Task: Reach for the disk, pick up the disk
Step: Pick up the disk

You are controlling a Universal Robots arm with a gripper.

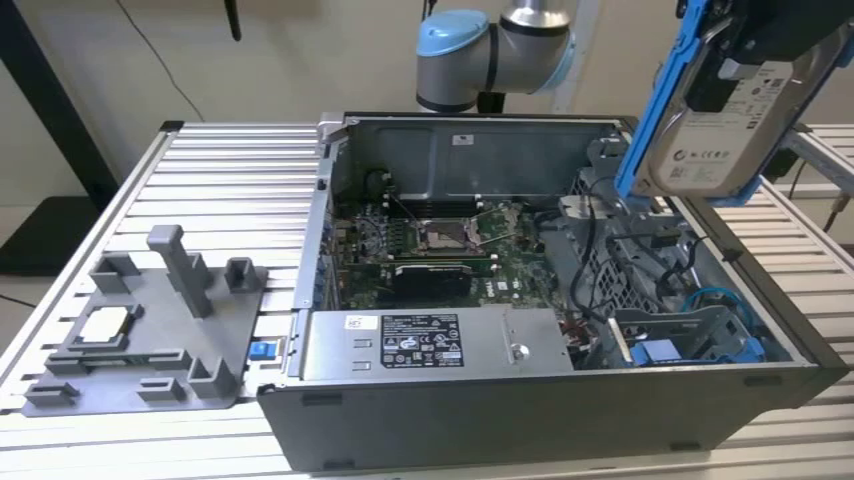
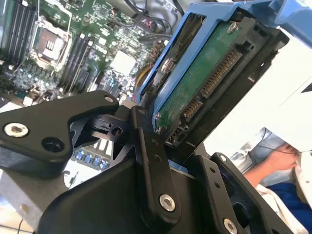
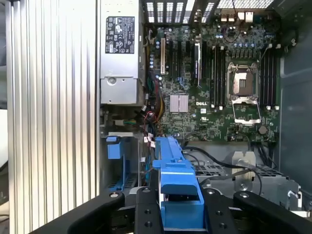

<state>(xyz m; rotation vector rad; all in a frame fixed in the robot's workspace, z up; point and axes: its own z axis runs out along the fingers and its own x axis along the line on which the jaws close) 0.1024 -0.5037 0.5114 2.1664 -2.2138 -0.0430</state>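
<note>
The disk point(image 1: 727, 130), a silver drive with a white label in a bright blue bracket, hangs tilted in the air above the open computer case's corner, at the exterior view's upper right. My gripper point(image 1: 755, 48) is shut on its upper end. In the second wrist view the disk's green circuit side and connector point(image 2: 209, 83) stand between the black fingers point(image 2: 152, 161). In the first wrist view the blue bracket point(image 3: 178, 187) sits clamped in my gripper point(image 3: 179, 207), high above the case's inside.
The open computer case point(image 1: 561, 400) lies on a slatted metal table point(image 1: 220, 170), with motherboard point(image 1: 447, 235), silver power supply point(image 1: 434, 345) and blue drive bay point(image 1: 694, 340) inside. A grey fixture point(image 1: 147, 330) holding a small chip is at the exterior view's left. A person's arm point(image 2: 273, 163) is nearby.
</note>
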